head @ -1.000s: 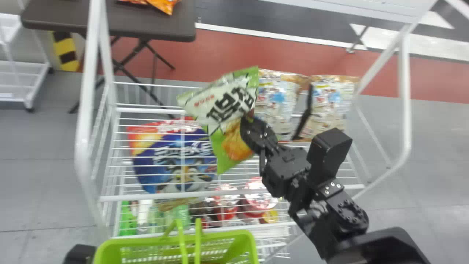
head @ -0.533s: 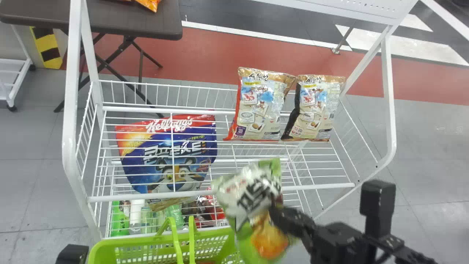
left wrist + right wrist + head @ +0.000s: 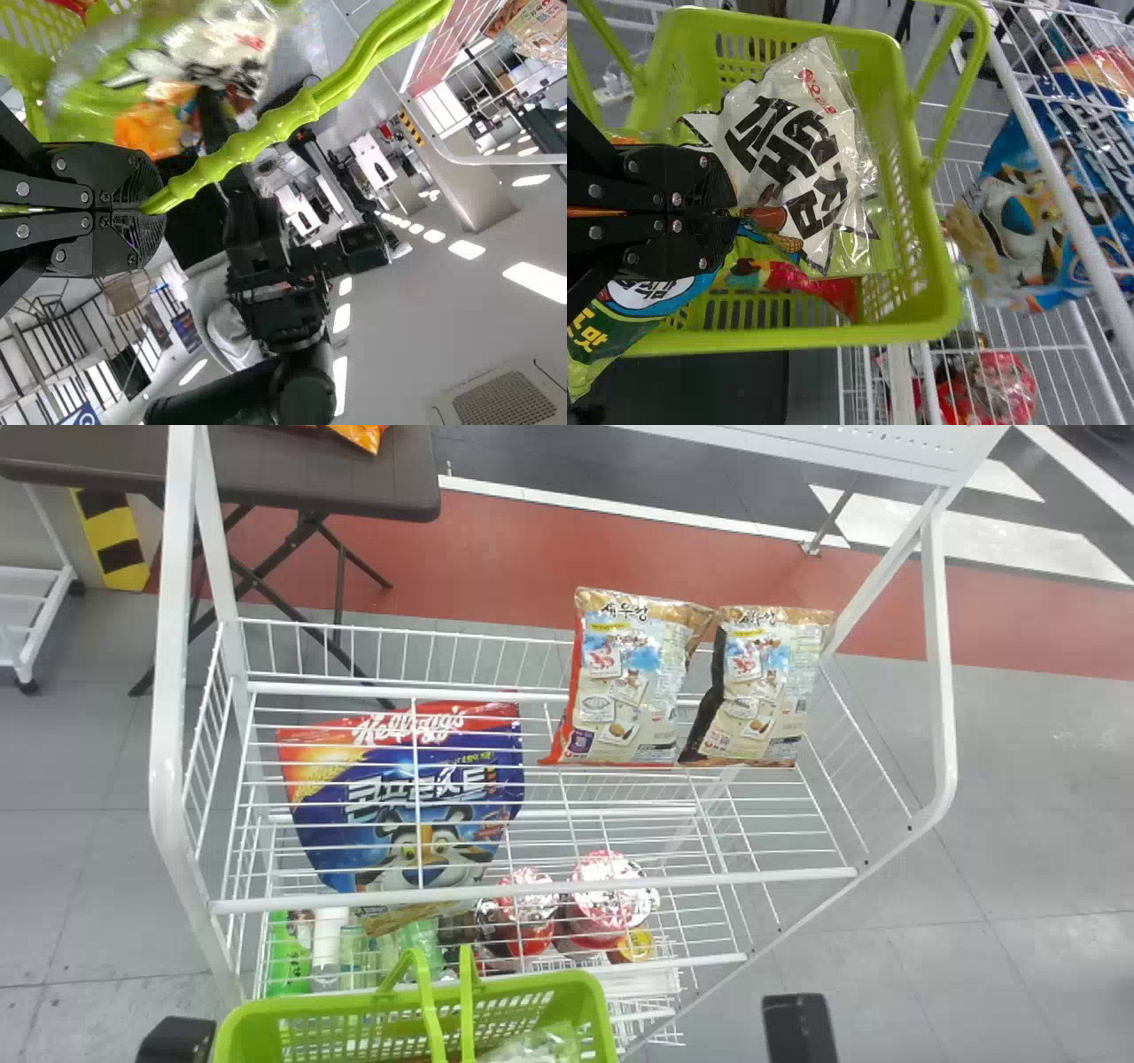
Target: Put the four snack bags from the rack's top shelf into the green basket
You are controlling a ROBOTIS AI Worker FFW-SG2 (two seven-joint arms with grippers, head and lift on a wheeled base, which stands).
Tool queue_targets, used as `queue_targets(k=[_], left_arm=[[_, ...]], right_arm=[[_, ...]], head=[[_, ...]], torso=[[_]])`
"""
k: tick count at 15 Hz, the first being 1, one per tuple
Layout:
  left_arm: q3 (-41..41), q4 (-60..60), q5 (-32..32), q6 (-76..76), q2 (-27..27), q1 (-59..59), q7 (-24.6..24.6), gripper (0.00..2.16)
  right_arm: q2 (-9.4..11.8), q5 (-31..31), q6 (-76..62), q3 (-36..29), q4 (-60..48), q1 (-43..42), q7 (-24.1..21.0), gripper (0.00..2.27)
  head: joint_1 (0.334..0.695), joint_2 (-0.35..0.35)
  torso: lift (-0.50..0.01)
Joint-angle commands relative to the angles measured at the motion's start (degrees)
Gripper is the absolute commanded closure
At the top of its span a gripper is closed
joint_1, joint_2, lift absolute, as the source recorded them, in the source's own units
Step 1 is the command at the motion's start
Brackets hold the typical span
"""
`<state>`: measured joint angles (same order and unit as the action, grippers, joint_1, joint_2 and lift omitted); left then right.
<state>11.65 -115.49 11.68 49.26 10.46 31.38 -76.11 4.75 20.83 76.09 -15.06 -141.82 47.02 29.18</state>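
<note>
Grey floor, a red band across it, brown table (image 3: 354, 491) beyond the white wire rack (image 3: 532, 890). Orange packet (image 3: 361, 436) on the table.

Top shelf, right half: red-edged snack bag (image 3: 629, 682) and black-edged snack bag (image 3: 766, 691), side by side, printed backs up. Seen through the wires, lower: blue cereal bag (image 3: 416, 797), foil-lidded cups (image 3: 611, 899), bottles (image 3: 326, 948).

Green basket (image 3: 328, 1003) at the near side of the rack, bottom edge of the head view. Black part of the left arm (image 3: 177, 1038) just beside it, left; black part of the right arm (image 3: 797, 1027) to the right, apart from it.

Left gripper (image 3: 146, 208): fingers together, clamped on the basket's green handles (image 3: 275, 128).

Right gripper (image 3: 735, 212): fingers narrow, pinching the white-and-green snack bag (image 3: 788, 133). White end sits within the basket's rim; cannot tell whether it touches bottom. Red package (image 3: 811, 285) also inside, partly under that bag. Green-and-blue wrapping (image 3: 638, 305) by the fingers; cannot tell whether same bag.
</note>
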Motion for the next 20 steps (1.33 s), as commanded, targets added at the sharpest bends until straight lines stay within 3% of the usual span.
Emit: queue_targets(k=[1,4,7,8,9,10,11,16,20], left_arm=[[0.12,-0.17,0.01,-0.25,0.0,0.26,-0.09,2.11],[0.12,-0.35,0.01,-0.43,0.0,0.7,-0.09,2.11],[0.12,-0.35,-0.08,-0.78,-0.09,0.88,0.0,2.11],[0.12,-0.35,-0.08,-0.78,-0.09,0.88,0.0,2.11],[0.04,-0.44,-0.08,-0.78,-0.09,1.05,-0.09,2.11],[0.04,-0.44,-0.08,-0.96,-0.09,1.05,-0.09,2.11],[0.04,-0.44,-0.08,-0.96,-0.09,1.05,-0.09,2.11],[0.21,-0.52,-0.26,-0.96,-0.18,1.14,0.0,2.11],[0.3,-0.7,-0.7,-0.96,-0.35,1.4,0.09,2.11]], right_arm=[[0.0,0.0,-9.69,4.07,3.3,-0.26,-1.23,2.16],[0.26,-0.17,-17.6,8.64,6.73,-1.05,-2.02,2.16],[1.32,-1.4,-16.72,11.9,7.61,-1.31,-1.67,2.14],[1.85,-2.11,-16.72,12.07,8.22,-1.31,-1.14,1.81],[2.11,-3.07,-16.72,11.9,8.49,-1.31,-1.14,1.14],[2.2,-4.04,-16.72,11.02,8.31,-1.14,-1.32,0.08],[2.2,-5.18,-16.89,9.96,7.7,-0.96,-1.84,0.0],[1.93,-8.87,-27.09,7.68,7.43,-1.84,-5.97,0.05],[1.85,-14.67,-58.38,10.84,17.45,-9.05,-18.1,0.05]], head=[[0.695,-0.35],[0.695,-0.35],[0.695,-0.35],[0.695,-0.35],[0.695,-0.35],[0.695,-0.35],[0.695,-0.35],[0.695,-0.35],[0.695,-0.35]], torso=[[0.0],[0.0],[0.0],[0.0],[0.0],[0.0],[0.0],[0.0],[0.0]])
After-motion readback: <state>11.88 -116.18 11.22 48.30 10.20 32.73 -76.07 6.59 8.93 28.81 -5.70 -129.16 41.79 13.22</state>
